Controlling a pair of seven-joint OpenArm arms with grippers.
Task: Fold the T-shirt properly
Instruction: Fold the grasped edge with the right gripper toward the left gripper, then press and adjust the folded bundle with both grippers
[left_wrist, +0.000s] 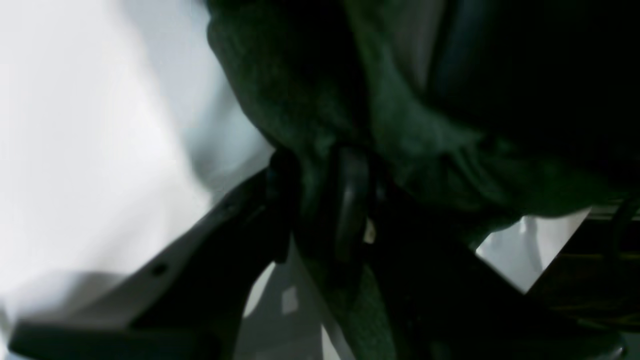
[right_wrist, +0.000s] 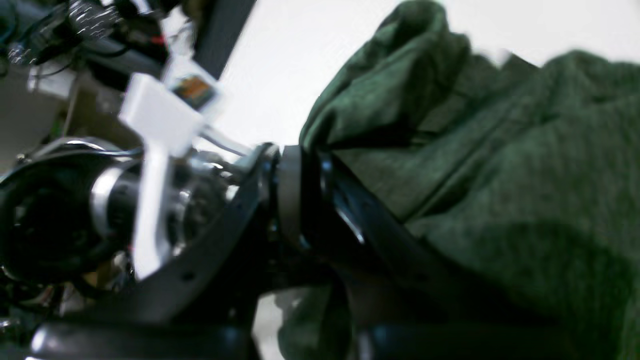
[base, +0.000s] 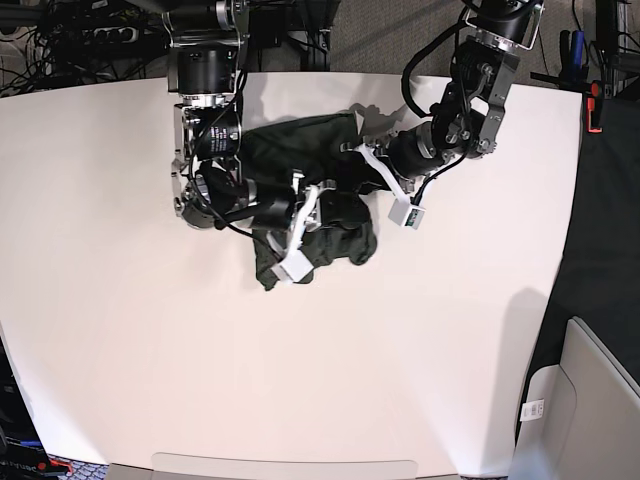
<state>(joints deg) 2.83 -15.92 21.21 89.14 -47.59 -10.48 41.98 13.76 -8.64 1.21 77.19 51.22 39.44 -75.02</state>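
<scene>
- Gripping a bunched fold of the T-shirt (right_wrist: 500, 175), the right tool (right_wrist: 300, 195) has its jaws pressed nearly together, with dark green knit caught between them in the right wrist view.
- The left tool (left_wrist: 325, 200) is partly closed, and a gather of the same green cloth (left_wrist: 300, 90) runs down between its dark fingers (left_wrist: 350, 200); that view is dim and blurred, so how firmly it pinches is hard to tell.
- In the base view the right tool (base: 318, 193) sits at the middle of the garment, reaching in from that view's left, and the left tool (base: 362, 152) meets the shirt's upper right edge, reaching in from the right.
- The T-shirt (base: 300, 160) lies crumpled in a loose heap, not flat, with one part spread toward the far edge and another lump (base: 335, 240) hanging nearer the camera.
- It rests on the white counter (base: 320, 380), in the far half, between the two arms.
- A small white block on a cable (base: 406, 216) hangs from the left arm just beside the cloth.
- A grey chair corner (base: 600, 400) shows at the lower right, well apart from the shirt.
</scene>
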